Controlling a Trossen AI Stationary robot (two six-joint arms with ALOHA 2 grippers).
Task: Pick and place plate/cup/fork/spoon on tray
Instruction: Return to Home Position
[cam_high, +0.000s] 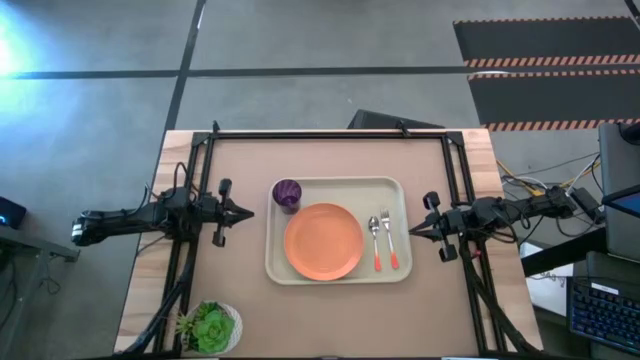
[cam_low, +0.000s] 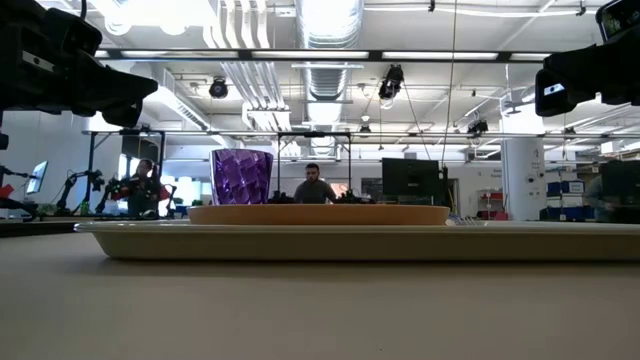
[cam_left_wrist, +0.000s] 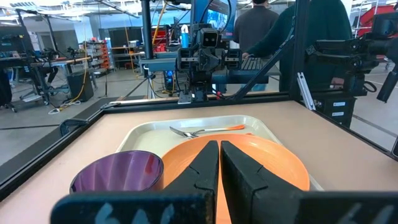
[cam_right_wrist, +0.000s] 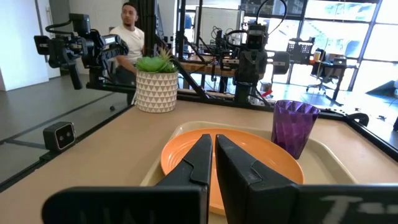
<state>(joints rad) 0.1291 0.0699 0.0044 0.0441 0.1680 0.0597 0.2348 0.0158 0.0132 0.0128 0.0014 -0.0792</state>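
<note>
The cream tray (cam_high: 400, 190) lies mid-table. On it rest the orange plate (cam_high: 323, 241), the purple cup (cam_high: 287, 194) upright at its far left corner, and the spoon (cam_high: 375, 240) and fork (cam_high: 387, 238) side by side at the right, handles toward the near edge. My left gripper (cam_high: 250, 212) is shut, level, left of the tray. My right gripper (cam_high: 411, 231) is shut, level, right of the tray. Both hover above the table and hold nothing. In the left wrist view the cup (cam_left_wrist: 118, 171) and plate (cam_left_wrist: 273, 155) lie just beyond the fingers.
A white pot with a green plant (cam_high: 210, 327) stands at the near left corner of the table. A black frame (cam_high: 330, 133) runs along the table's far edge and sides. People show in the room beyond the table.
</note>
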